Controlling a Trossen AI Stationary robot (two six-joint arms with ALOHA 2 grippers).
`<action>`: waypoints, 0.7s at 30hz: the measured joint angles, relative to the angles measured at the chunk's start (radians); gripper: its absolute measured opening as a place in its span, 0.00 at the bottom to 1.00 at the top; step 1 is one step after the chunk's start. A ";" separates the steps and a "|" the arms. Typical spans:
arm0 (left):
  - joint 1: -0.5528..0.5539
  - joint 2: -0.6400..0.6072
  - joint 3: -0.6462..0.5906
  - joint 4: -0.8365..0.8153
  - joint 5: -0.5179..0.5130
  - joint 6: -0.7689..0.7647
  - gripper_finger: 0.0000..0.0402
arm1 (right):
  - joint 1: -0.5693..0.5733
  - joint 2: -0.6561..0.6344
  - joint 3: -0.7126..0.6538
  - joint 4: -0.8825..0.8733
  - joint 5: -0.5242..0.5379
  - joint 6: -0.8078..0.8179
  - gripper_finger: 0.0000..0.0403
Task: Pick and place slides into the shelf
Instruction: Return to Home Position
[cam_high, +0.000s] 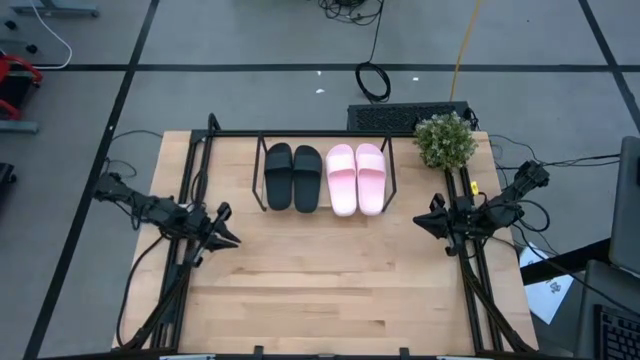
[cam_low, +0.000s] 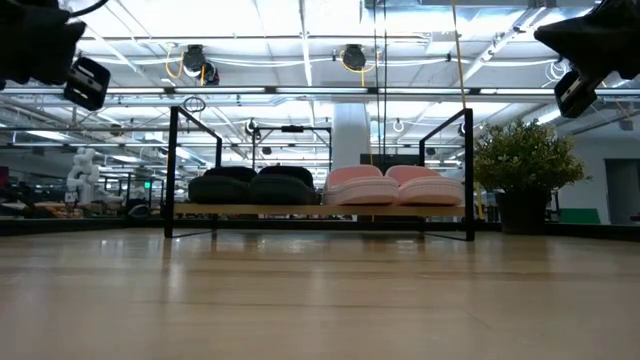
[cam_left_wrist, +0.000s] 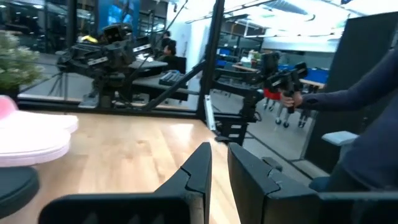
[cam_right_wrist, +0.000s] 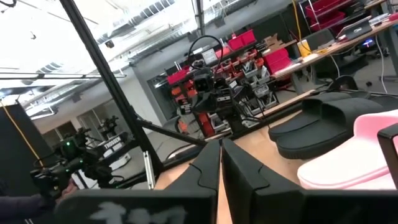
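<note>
Wooden table (cam_high: 330, 290) is bearing the shelf (cam_low: 320, 210) near its far edge. The black slides (cam_high: 293, 178) and pink slides (cam_high: 356, 179) are lying side by side on it, long axes near-to-far. The left gripper (cam_left_wrist: 219, 152), slightly open, and right gripper (cam_right_wrist: 220, 149), closed, are flanking them, well apart.

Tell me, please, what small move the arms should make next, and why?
Probably just settling both arms into their resting pose, with no further pick. The black slides and the pink slides all sit side by side on the shelf, and no slide lies elsewhere on the table. The left gripper and right gripper hang empty at the table's sides, apart from the shelf.
</note>
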 joint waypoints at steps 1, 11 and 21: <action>0.011 0.000 0.000 -0.005 0.000 -0.001 0.13 | 0.000 0.000 0.000 -0.001 0.000 0.000 0.02; 0.153 0.000 0.001 -0.035 0.093 -0.012 0.13 | -0.047 0.000 0.000 -0.047 0.068 -0.022 0.02; 0.276 0.000 0.001 -0.038 0.205 -0.042 0.13 | -0.172 0.000 0.002 -0.153 -0.029 0.093 0.02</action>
